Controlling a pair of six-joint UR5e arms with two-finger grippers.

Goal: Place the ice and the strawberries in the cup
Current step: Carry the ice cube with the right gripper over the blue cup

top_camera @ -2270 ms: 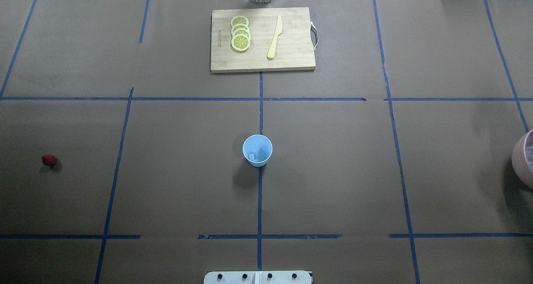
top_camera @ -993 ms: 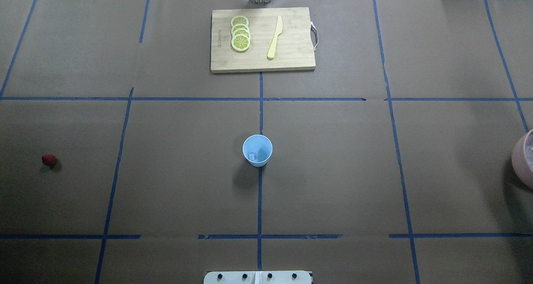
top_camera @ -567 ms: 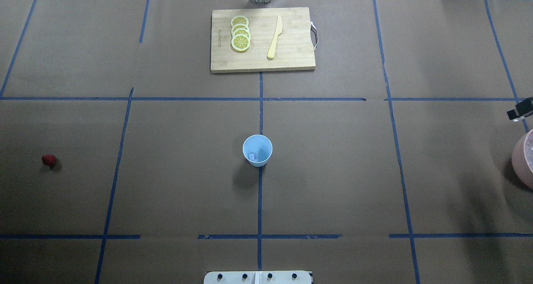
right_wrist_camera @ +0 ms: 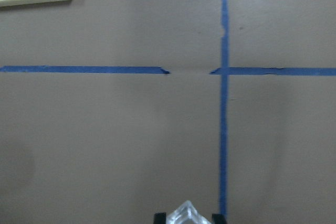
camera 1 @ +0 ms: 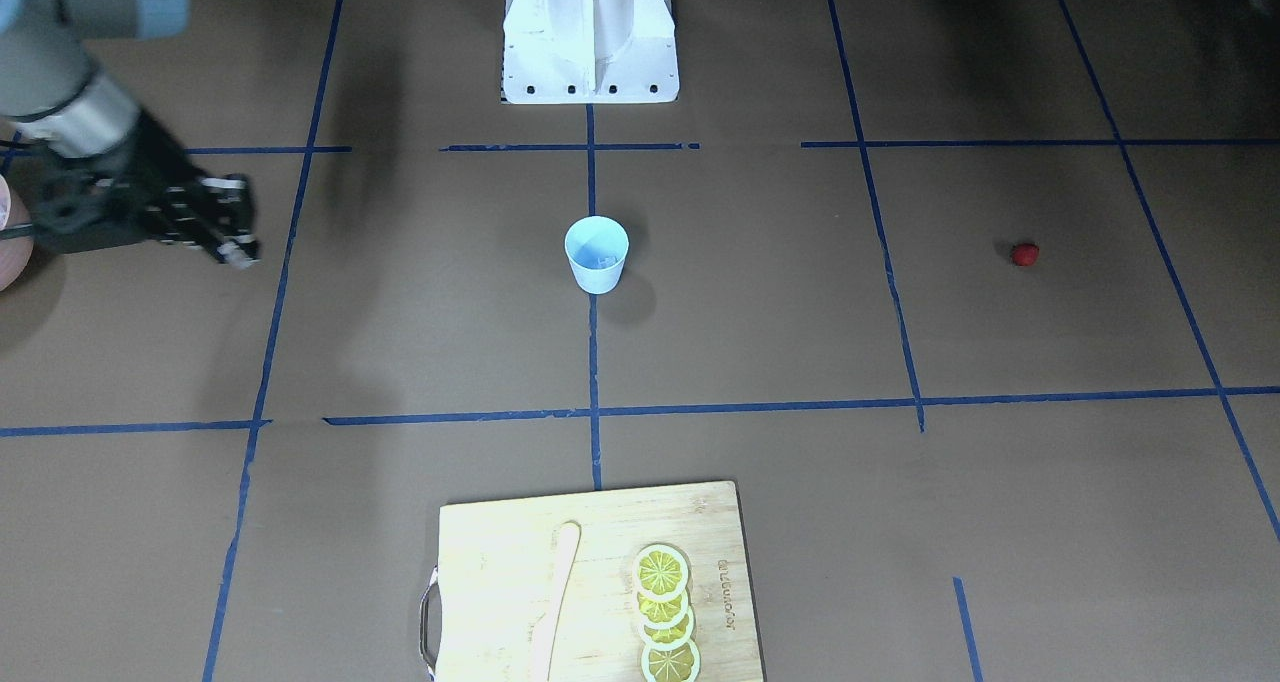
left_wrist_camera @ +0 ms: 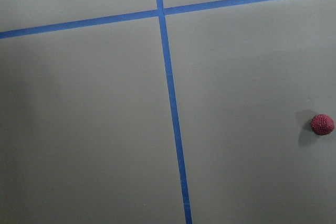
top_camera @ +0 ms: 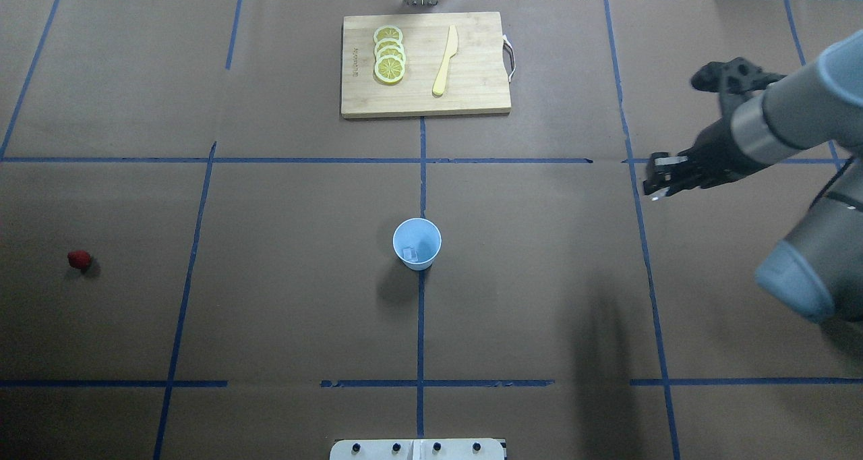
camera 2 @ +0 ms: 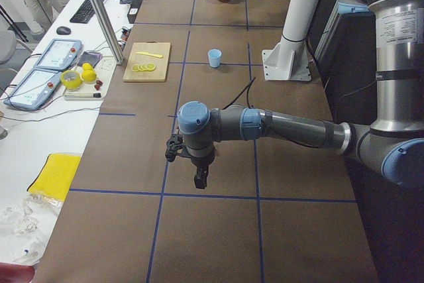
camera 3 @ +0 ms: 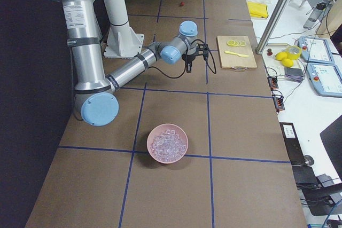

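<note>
- The right end effector (top_camera: 655,185) is clamped on a clear ice cube (right_wrist_camera: 185,215), which shows between its fingertips in the right wrist view. It hangs above the counter (top_camera: 539,278).
- The cup (top_camera: 417,243) stands upright, well apart from the right end effector, off to its left and nearer the robot's base. A second ice piece (top_camera: 409,252) lies in the bottom of the cup.
- A pink bowl (camera 3: 167,143) heaped with ice sits well apart from the right end effector, on its right.
- The left end effector (camera 2: 200,178) points down over the counter. It shows only in the side view, so I cannot tell whether its fingers are apart or together.
- The strawberry (left_wrist_camera: 322,124) lies on the counter at the right edge of the left wrist view. It is clear of the blue tape line (left_wrist_camera: 170,114) and well apart from the cup.
- The cutting board (top_camera: 425,96) carries lemon slices (top_camera: 390,54) and a knife (top_camera: 445,61), beyond the cup and away from both end effectors.
</note>
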